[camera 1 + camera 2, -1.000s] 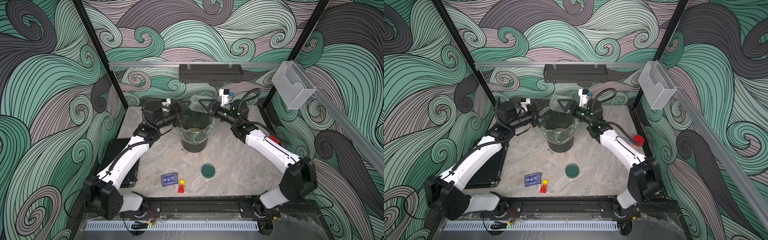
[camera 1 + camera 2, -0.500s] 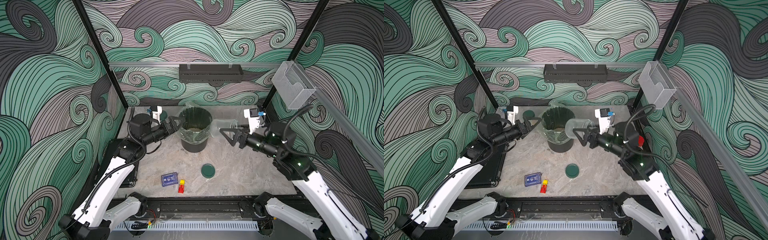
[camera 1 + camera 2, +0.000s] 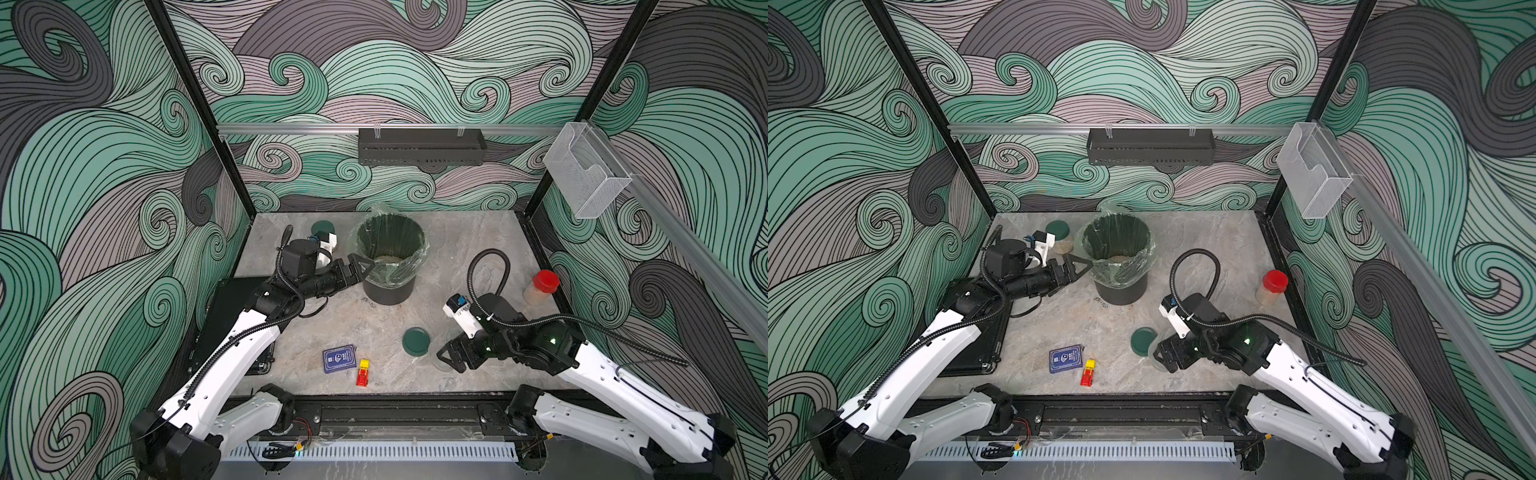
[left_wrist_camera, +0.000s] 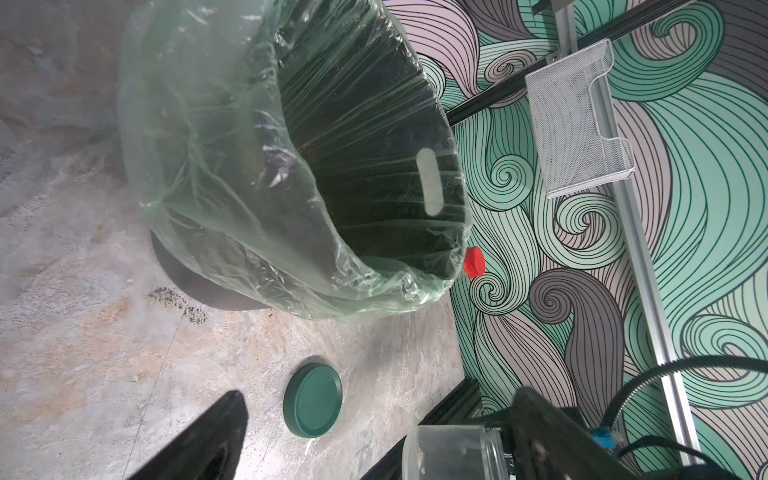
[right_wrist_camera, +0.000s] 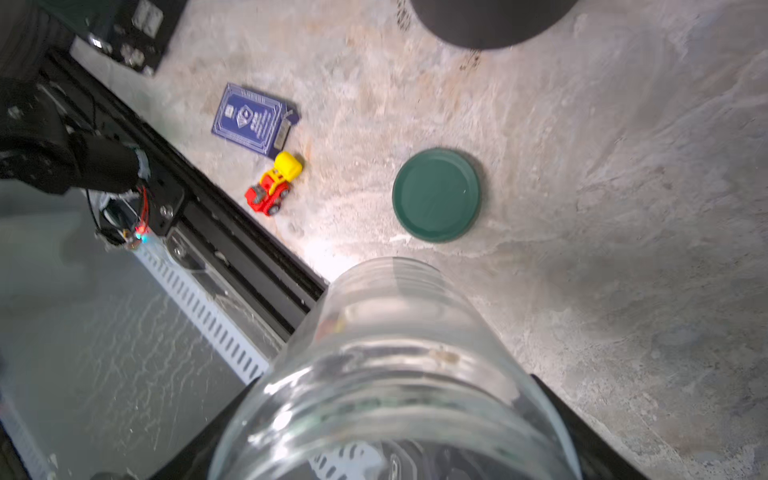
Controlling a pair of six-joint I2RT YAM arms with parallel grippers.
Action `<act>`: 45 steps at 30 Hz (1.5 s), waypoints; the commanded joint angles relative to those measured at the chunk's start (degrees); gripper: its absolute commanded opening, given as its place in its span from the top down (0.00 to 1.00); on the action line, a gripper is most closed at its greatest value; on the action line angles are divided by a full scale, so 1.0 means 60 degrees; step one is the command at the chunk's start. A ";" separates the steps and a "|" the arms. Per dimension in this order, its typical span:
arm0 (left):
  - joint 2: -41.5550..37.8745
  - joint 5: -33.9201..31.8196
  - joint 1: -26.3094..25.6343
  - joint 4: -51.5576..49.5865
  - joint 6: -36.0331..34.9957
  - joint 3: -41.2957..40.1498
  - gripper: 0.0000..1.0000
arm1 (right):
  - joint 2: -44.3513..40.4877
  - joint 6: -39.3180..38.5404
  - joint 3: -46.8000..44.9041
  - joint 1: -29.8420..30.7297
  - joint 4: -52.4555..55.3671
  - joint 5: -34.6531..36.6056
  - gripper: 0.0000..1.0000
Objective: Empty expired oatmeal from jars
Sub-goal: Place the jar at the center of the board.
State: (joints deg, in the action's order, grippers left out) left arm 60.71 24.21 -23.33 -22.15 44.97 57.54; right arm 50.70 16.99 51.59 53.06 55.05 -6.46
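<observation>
swung down from the bin (image 3: 388, 293) with the emptied jar (image 5: 395, 365) pinched in right fingers (image 5: 598, 461), near the loose green lid (image 3: 416, 341); pulled back with left fingers (image 4: 208, 444) spread. red-lidded jar (image 3: 540, 289) likely next.

The bin (image 3: 388, 293) stands at the counter's (image 3: 478, 232) back middle, with oatmeal (image 3: 388, 258) in it and a closed jar (image 3: 323, 228) just to its left. A second jar (image 3: 540, 286) sits by the right edge. Before the bin lies a lid (image 3: 416, 340). The open jar (image 5: 395, 332), in the right gripper (image 3: 449, 354), is just right of it. A card box (image 3: 339, 358) and toy truck (image 3: 363, 372) lie farther left, near the front edge.
</observation>
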 commanded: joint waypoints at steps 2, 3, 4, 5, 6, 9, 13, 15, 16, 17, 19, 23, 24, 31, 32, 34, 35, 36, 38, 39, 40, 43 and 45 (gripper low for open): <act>0.0218 0.0287 -0.0041 0.0262 -0.0186 0.0053 0.01 | 0.0545 0.0218 -0.0214 0.0963 -0.0344 0.0750 0.64; 0.0277 0.0314 -0.0041 0.0286 -0.0173 0.0063 0.01 | 0.0774 0.0264 -0.0269 0.1192 -0.0438 0.0945 0.63; 0.0325 0.0343 -0.0037 0.0323 -0.0171 0.0054 0.01 | 0.0992 0.0300 -0.0318 0.1384 -0.0542 0.1100 0.62; 0.0352 0.0372 -0.0038 0.0338 -0.0164 0.0056 0.01 | 0.1200 0.0299 -0.0333 0.1483 -0.0632 0.1207 0.62; 0.0381 0.0374 -0.0039 0.0356 -0.0156 0.0049 0.01 | 0.1425 0.0315 -0.0350 0.1613 -0.0750 0.1319 0.61; 0.0400 0.0389 -0.0037 0.0386 -0.0145 0.0052 0.01 | 0.2011 0.0332 -0.0403 0.1775 -0.1102 0.1398 0.59; 0.0350 0.0364 -0.0049 0.0340 -0.0222 0.0049 0.01 | 0.2638 0.0346 -0.0538 0.1934 -0.1515 0.1358 0.57; 0.0316 0.0329 -0.0040 0.0294 -0.0284 0.0042 0.01 | 0.2837 0.0344 -0.0598 0.1967 -0.1704 0.1314 0.56; 0.0301 0.0309 -0.0038 0.0281 -0.0301 0.0023 0.01 | 0.2899 0.0354 -0.0662 0.1968 -0.1850 0.1276 0.55; 0.0297 0.0300 -0.0038 0.0270 -0.0310 0.0006 0.01 | 0.2956 0.0361 -0.0714 0.1982 -0.1992 0.1229 0.55; 0.0294 0.0294 -0.0048 0.0257 -0.0346 -0.0024 0.01 | 0.3062 0.0361 -0.0819 0.1986 -0.2218 0.1114 0.53; 0.0272 0.0272 -0.0049 0.0250 -0.0390 -0.0039 0.02 | 0.3289 0.0268 -0.0879 0.1997 -0.2345 0.1076 0.50; 0.0257 0.0261 -0.0047 0.0252 -0.0402 -0.0032 0.02 | 0.3324 0.0185 -0.0905 0.2004 -0.2368 0.1076 0.49; 0.0071 0.0105 -0.0048 0.0280 -0.0420 -0.0123 0.01 | 0.3421 -0.0005 -0.1185 0.1996 -0.2773 0.1390 0.42; 0.0038 0.0083 -0.0039 0.0304 -0.0433 -0.0140 0.01 | 0.3398 -0.0018 -0.1192 0.1995 -0.2807 0.1402 0.41; -0.0023 0.0038 -0.0044 0.0357 -0.0420 -0.0205 0.01 | 0.3318 -0.0020 -0.1249 0.1996 -0.2915 0.1469 0.37; -0.0045 0.0038 -0.0046 0.0398 -0.0406 -0.0236 0.01 | 0.3279 -0.0033 -0.1301 0.2002 -0.2962 0.1512 0.35; -0.0054 0.0058 -0.0048 0.0420 -0.0392 -0.0249 0.01 | 0.3244 -0.0034 -0.1329 0.2001 -0.2994 0.1529 0.33; -0.0054 0.0060 -0.0044 0.0412 -0.0391 -0.0255 0.01 | 0.3182 -0.0040 -0.1359 0.1997 -0.3007 0.1613 0.28; -0.0054 0.0081 -0.0045 0.0412 -0.0391 -0.0259 0.02 | 0.3147 -0.0034 -0.1363 0.1997 -0.3025 0.1658 0.26; -0.0054 0.0082 -0.0037 0.0418 -0.0378 -0.0259 0.02 | 0.3114 -0.0049 -0.1377 0.1999 -0.3026 0.1664 0.25; -0.0053 0.0125 -0.0038 0.0458 -0.0336 -0.0287 0.01 | 0.3018 -0.0034 -0.1414 0.1997 -0.3045 0.1725 0.21; -0.0054 0.0152 -0.0046 0.0457 -0.0317 -0.0288 0.01 | 0.2963 -0.0007 -0.1435 0.2003 -0.3060 0.1771 0.15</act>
State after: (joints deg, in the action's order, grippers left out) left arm 61.47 25.28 -23.33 -20.71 43.48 55.90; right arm 70.24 17.10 43.35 64.77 38.33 2.59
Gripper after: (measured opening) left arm 0.986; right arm 0.856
